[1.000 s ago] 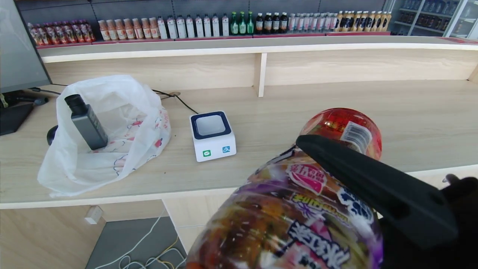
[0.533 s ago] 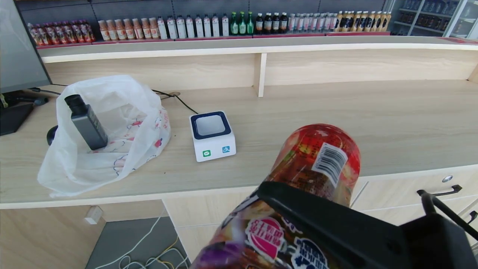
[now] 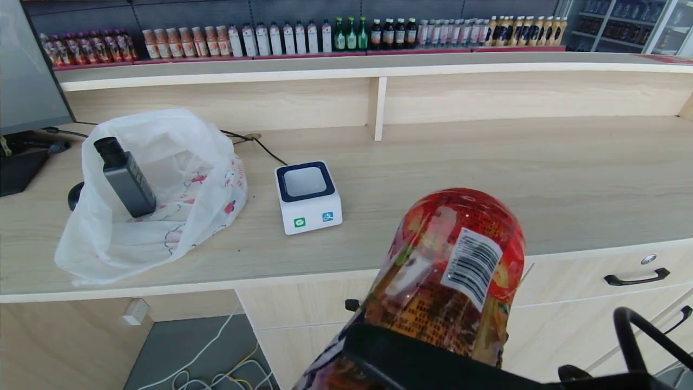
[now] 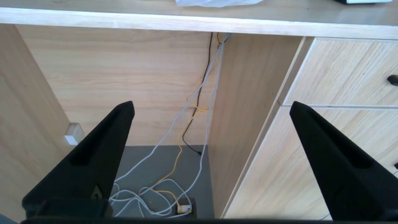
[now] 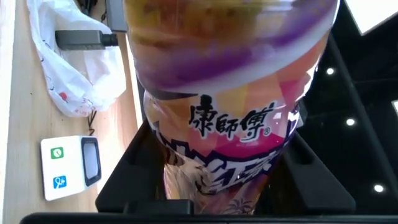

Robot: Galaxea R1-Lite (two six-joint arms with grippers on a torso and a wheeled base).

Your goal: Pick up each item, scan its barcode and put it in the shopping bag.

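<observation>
Before the counter [image 3: 541,173] hangs a red, barcoded bottle [image 3: 449,271].

A shop, at its checkout. Along the back wall runs a long row of bottled drinks [image 3: 303,37], grouped by kind and colour, and a glass-fronted cabinet [image 3: 622,21] in the far corner holds more. In front stands a pale wooden counter [image 3: 487,173] with a raised ledge and drawers [image 3: 595,276] below. On it sit a small white scanner [image 3: 307,196], a white plastic shopping bag [image 3: 206,179] and, at the edge, a monitor [image 3: 27,70]. A wrapped drink bottle [image 3: 449,260] carries a barcode label.
</observation>
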